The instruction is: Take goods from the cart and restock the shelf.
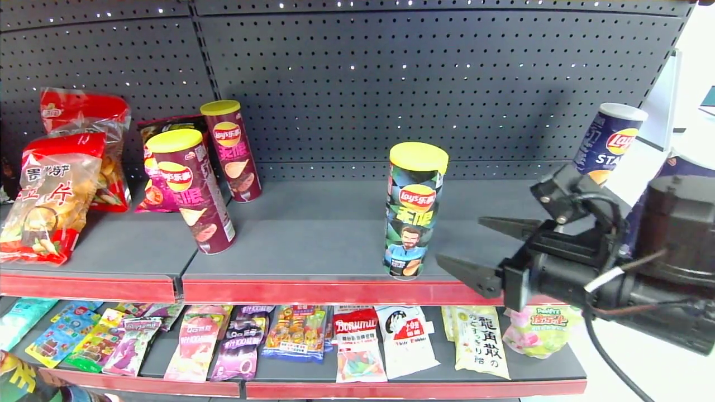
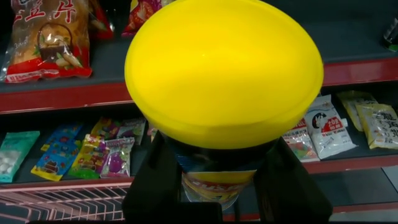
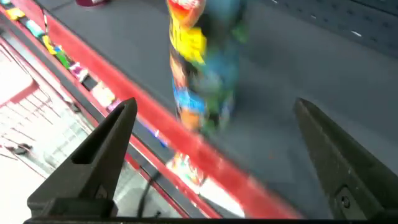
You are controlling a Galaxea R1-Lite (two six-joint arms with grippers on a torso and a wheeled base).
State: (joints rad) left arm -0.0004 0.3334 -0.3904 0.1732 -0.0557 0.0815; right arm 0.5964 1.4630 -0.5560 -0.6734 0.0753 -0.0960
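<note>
Upper shelf, five chip cans: front maroon can, rear maroon can, green can at front edge, two blue cans far right. Two red bags at left. Right gripper spread wide, just beside green can, not touching. Left gripper pinches a sixth, the yellow-lidded can, in front of the shelves.

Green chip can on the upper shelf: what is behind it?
Behind the green chip can is bare shelf board, then the perforated back panel. The patch straight behind its body is covered, so anything low there cannot be seen.
</note>
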